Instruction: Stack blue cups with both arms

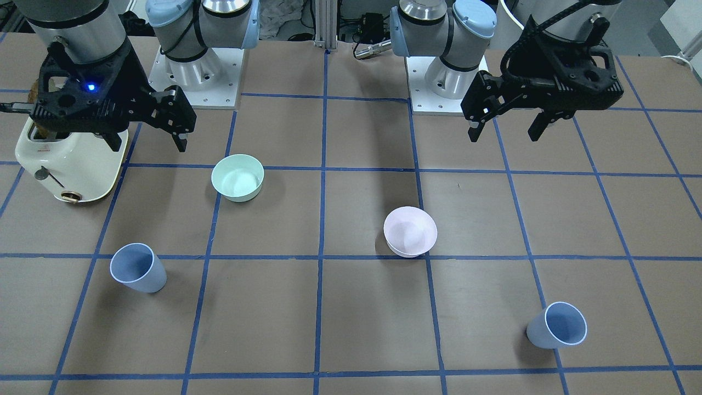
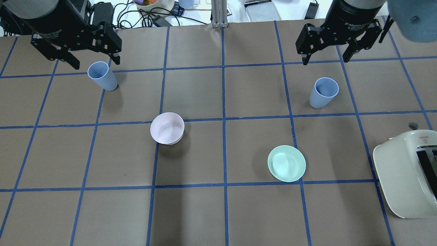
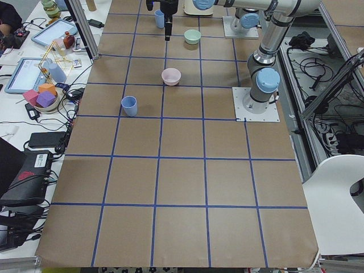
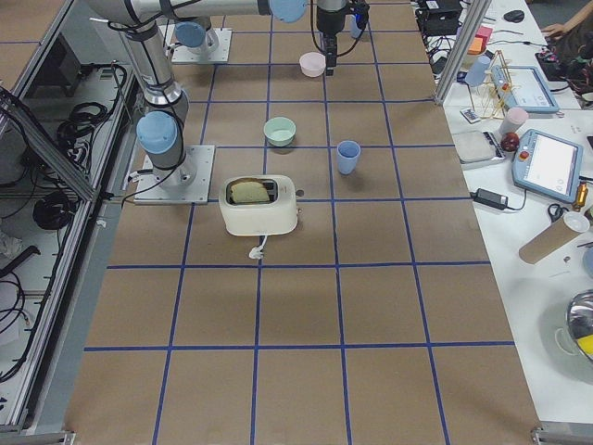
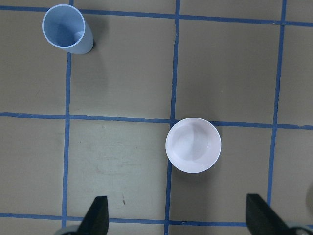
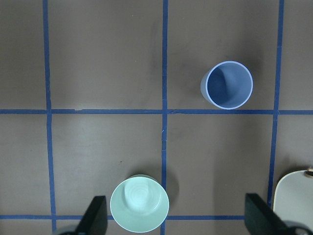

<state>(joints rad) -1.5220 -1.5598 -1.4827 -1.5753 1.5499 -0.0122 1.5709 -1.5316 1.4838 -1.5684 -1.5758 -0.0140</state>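
Two pale blue cups stand upright and apart on the brown table. One cup is on my left side, just below my left gripper in the overhead view. That gripper hangs open and empty above the table. In the left wrist view this cup sits at the top left, far from the fingertips. The other cup is on my right side. My right gripper is open and empty above it. In the right wrist view it is upper right.
A pale pink bowl sits left of the table's middle. A mint-green bowl sits right of the middle. A cream toaster stands at my near right. Blue tape lines grid the table.
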